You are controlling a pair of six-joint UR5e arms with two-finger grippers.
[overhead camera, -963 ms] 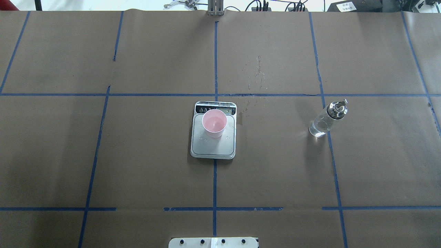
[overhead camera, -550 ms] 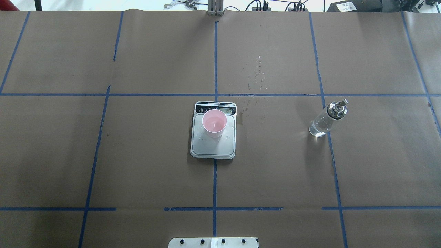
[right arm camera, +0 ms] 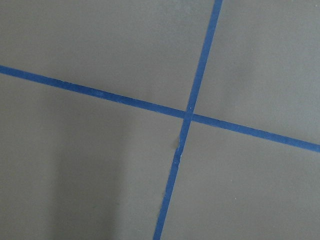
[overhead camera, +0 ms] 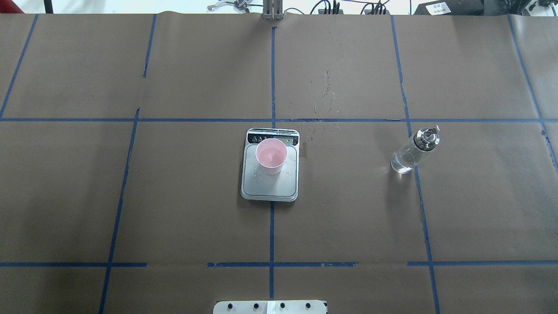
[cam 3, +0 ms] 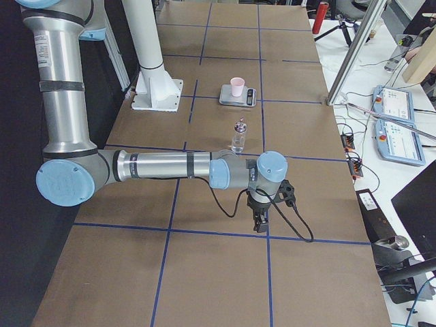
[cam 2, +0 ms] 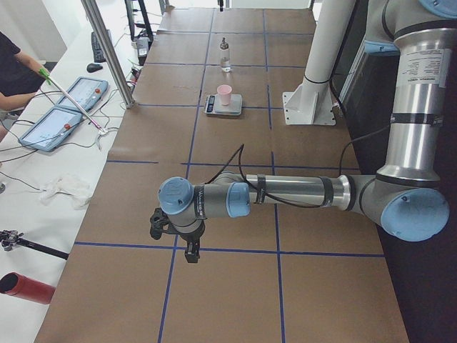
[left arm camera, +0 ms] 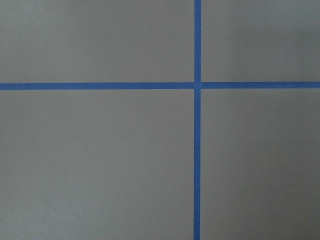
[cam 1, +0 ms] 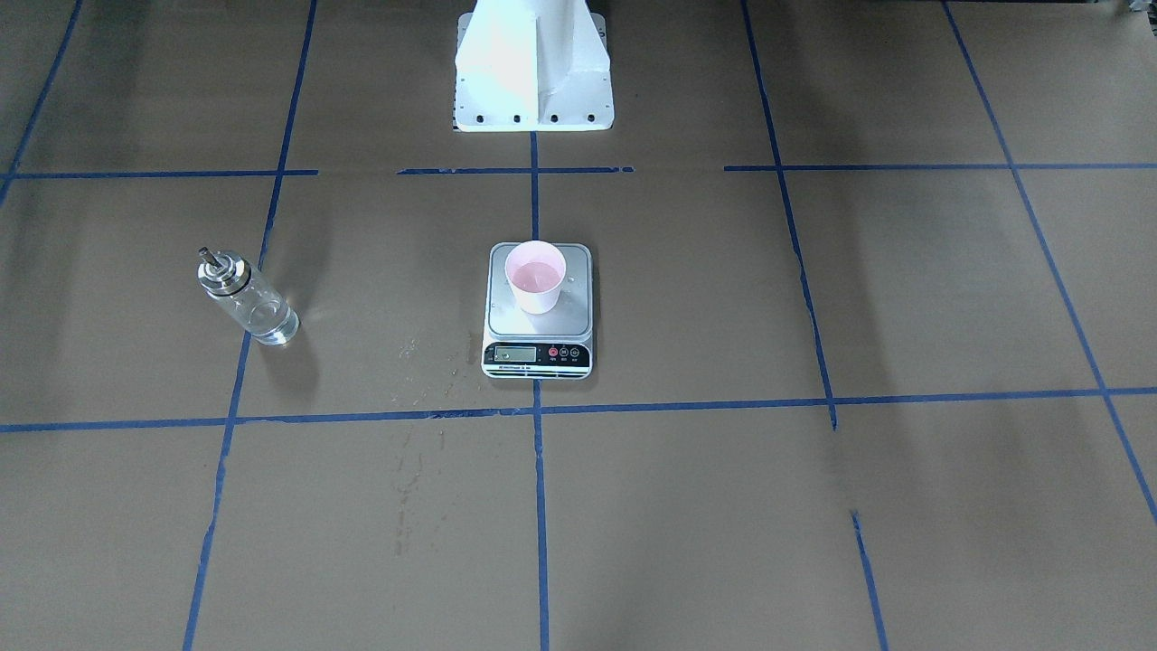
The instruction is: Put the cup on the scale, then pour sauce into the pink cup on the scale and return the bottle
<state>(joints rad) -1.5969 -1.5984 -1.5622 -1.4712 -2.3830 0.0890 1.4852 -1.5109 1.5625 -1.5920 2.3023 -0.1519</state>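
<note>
The pale pink cup stands upright on the far part of the scale, near its display strip; both also show in the front view, the cup on the scale. The clear glass bottle with its metal spout stands upright on the paper, well to the scale's right, with a little clear liquid in it. It is free of any gripper. My left gripper and right gripper hang low over the paper at the table's two ends, far from these things. I cannot tell whether they are open or shut.
Small wet drops mark the paper beyond and to the right of the scale. Blue tape lines grid the brown paper. The white robot base stands at the near edge. Operators' tablets and a metal post are on the far side.
</note>
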